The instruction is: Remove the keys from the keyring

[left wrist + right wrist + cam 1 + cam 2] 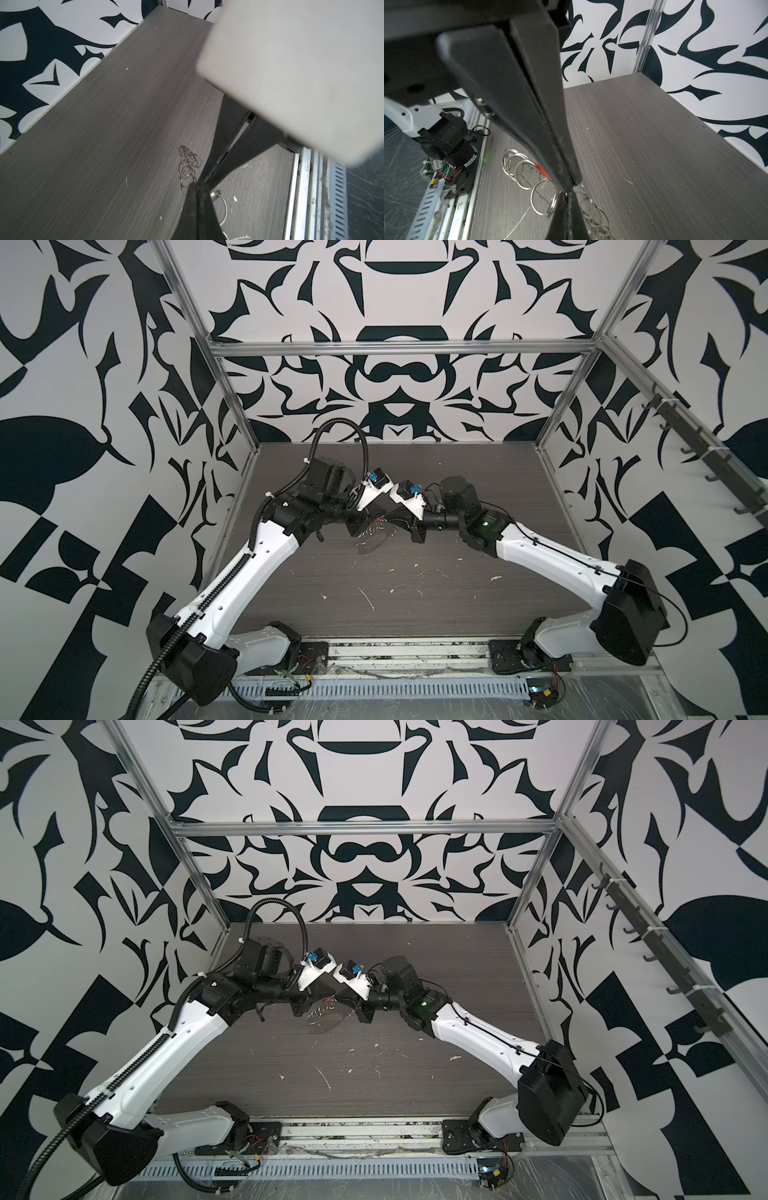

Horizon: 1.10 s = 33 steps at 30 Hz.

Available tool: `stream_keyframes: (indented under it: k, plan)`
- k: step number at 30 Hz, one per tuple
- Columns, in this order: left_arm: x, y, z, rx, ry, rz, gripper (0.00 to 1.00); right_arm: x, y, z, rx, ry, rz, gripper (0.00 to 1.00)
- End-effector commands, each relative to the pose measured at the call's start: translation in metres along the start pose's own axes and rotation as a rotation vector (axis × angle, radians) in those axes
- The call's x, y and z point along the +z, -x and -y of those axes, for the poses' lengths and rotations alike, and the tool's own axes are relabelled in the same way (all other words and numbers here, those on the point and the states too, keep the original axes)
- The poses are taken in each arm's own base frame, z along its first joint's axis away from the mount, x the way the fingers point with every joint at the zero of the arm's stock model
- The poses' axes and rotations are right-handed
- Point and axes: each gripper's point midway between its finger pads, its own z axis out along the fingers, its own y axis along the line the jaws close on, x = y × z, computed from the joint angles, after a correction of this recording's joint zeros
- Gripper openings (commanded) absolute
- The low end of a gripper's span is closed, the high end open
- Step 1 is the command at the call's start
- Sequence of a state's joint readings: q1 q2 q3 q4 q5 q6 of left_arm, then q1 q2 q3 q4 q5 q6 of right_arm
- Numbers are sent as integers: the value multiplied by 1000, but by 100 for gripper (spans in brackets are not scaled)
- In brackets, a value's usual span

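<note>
Right pincer (572, 185) amid thin silvery rings (543, 197)

blocked: mid-table, black left gripper (196, 187) and right gripper (572, 182) tip to tip over silvery metal ring chain (527, 174) | free: grey wood-grain tabletop (415, 605) elsewhere

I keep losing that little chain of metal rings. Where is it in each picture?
Top view: chain of rings, middle of the table.
Top view: same spot, mid-table.
Left wrist view: rings beside the left tool tip.
Right wrist view: rings partly hidden behind the right tool.
Shared landmark: the two black tools, both shut, tip to tip at the rings.
</note>
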<state>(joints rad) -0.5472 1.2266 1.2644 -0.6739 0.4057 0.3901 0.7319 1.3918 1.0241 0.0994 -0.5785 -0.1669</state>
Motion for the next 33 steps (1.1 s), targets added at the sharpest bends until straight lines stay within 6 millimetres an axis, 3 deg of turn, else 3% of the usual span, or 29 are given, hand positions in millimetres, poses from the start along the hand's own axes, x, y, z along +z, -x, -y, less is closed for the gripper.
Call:
stream_keyframes:
  k: [1, 4, 15, 21, 22, 25, 27, 33]
  plan:
    - [-9, -6, -16, -53, 68, -14, 0, -19, 32, -2, -74, -41, 126, 0]
    - [-8, -9, -26, -125, 59, -16, 0, -29, 40, -3, -100, -75, 207, 0]
    - [-5, 9, -23, -168, 2, 44, 0, -53, 59, 0, -200, -168, 479, 0]
    - [-15, 26, -26, -135, 30, 77, 0, -36, 32, 8, -151, -164, 384, 0]
    - [-16, 27, -25, -133, 25, 81, 0, -34, 28, 9, -144, -159, 360, 2]
    - [-15, 25, -20, -131, 10, 81, 0, -33, 28, 9, -140, -157, 314, 26]
    - [-13, 20, -21, -134, 16, 69, 0, -36, 31, 10, -146, -169, 302, 33]
    - [-11, 12, -21, -119, 24, 53, 0, -41, 35, 9, -155, -162, 243, 35]
